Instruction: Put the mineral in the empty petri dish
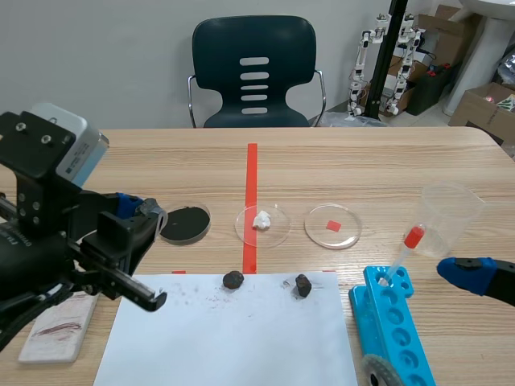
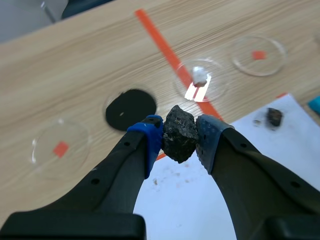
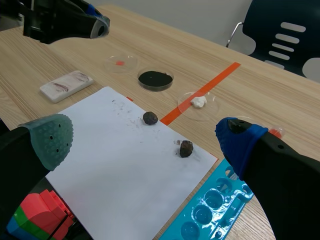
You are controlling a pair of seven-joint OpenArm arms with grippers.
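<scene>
Tiny pale speck [image 1: 286, 283] just beside a loose mineral [image 1: 302, 285] — perhaps a chip

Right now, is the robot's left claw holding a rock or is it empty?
Holding one. The left gripper is shut on the dark mineral, pinched between its two pads.
</scene>
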